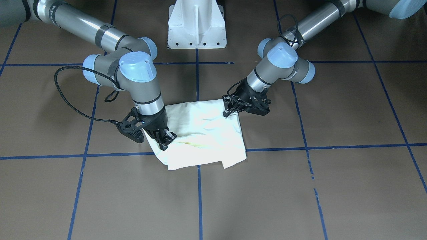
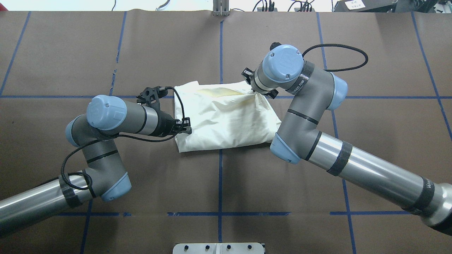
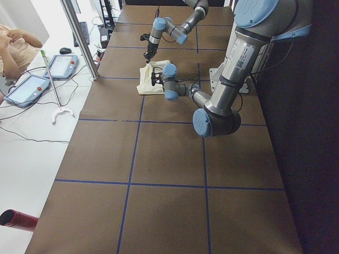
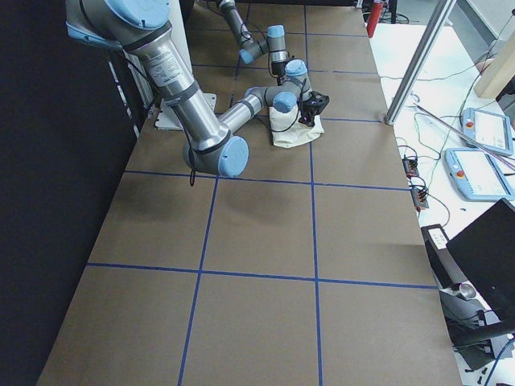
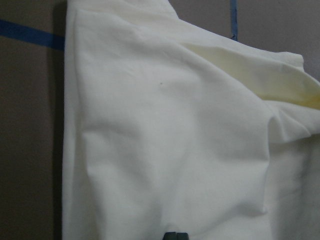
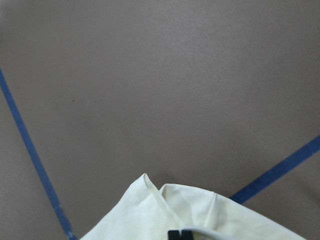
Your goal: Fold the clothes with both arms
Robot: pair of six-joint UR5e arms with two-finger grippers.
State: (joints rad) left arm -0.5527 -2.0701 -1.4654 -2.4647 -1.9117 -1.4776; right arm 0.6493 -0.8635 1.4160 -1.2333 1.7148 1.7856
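The cream T-shirt [image 1: 206,133] lay as a folded bundle in the middle of the brown counter [image 1: 333,186], between the two arms. It was close to a crossing of the blue tape lines [image 1: 333,146], with its plain side up.

The left arm [image 2: 106,116] was stretched low over the counter. Its wrist was tilted downward, so the left end effector [image 2: 183,127] met the bundle from above at a slant, at the corner nearer the white pedestal [image 1: 196,25]. The right arm [image 2: 307,116] was bent at the elbow above the cloth, and its wrist pointed steeply down onto the opposite far corner.

In the overhead view this wrist covered its own end effector. The front-facing view showed the right end effector [image 1: 165,139] clearly, with its two fingers pressed together on the cloth edge. The same view showed the left one clenched on the T-shirt corner.

The left wrist camera was almost filled with wrinkled cream cloth. The dark fingertips [image 5: 175,236] stood close together at the bottom edge, with fabric around them. The right wrist camera showed mostly bare counter and two blue lines. Only a folded corner of the T-shirt was at the bottom, where the fingertips [image 6: 175,234] pinched it. In the overhead view a yellowish inner layer was visible along the far edge of the bundle.
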